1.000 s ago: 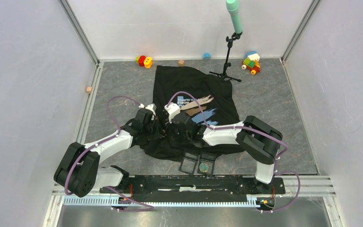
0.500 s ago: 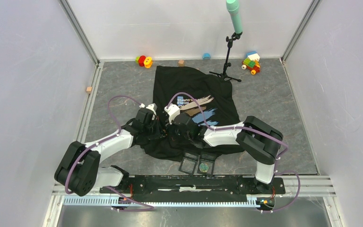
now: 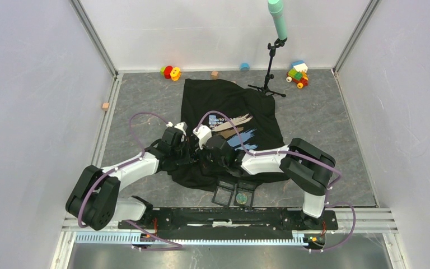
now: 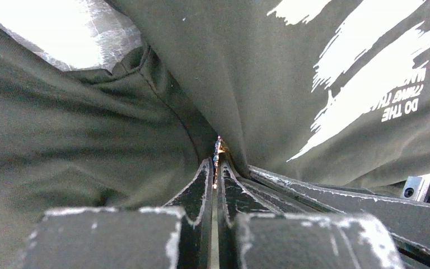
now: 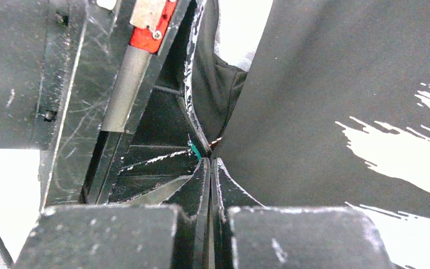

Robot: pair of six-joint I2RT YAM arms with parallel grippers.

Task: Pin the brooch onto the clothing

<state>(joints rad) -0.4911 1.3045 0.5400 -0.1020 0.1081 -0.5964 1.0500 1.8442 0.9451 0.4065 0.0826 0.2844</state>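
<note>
Fingertips (image 4: 201,175) of the left gripper (image 4: 216,161) are squeezed almost flat together, only a sliver of light between them, and right at their ends we see a tiny gold-and-blue glint, the brooch (image 4: 218,147), nipped there against a dark fold of cloth. Over to the right gripper (image 5: 210,162): its fingers (image 5: 227,182) are pressed tight as well, tips meeting the left gripper's at the same fold. A thin teal strand shows at those tips, but we cannot tell what, if anything, they grip.

From above, we have the T-shirt (image 3: 229,101) spread in the middle of the grey marbled table (image 3: 325,117), its far edge near the foot of a microphone stand (image 3: 269,84). It is black, with white lettering, tan strokes and blue strokes on the chest. Its near left part is bunched and creased where both grippers meet on it. Up close on the left wrist view, the strokes look ragged and white, with the lettering upside down. A small black case (image 3: 234,194) sits just off the shirt's near edge.
</note>
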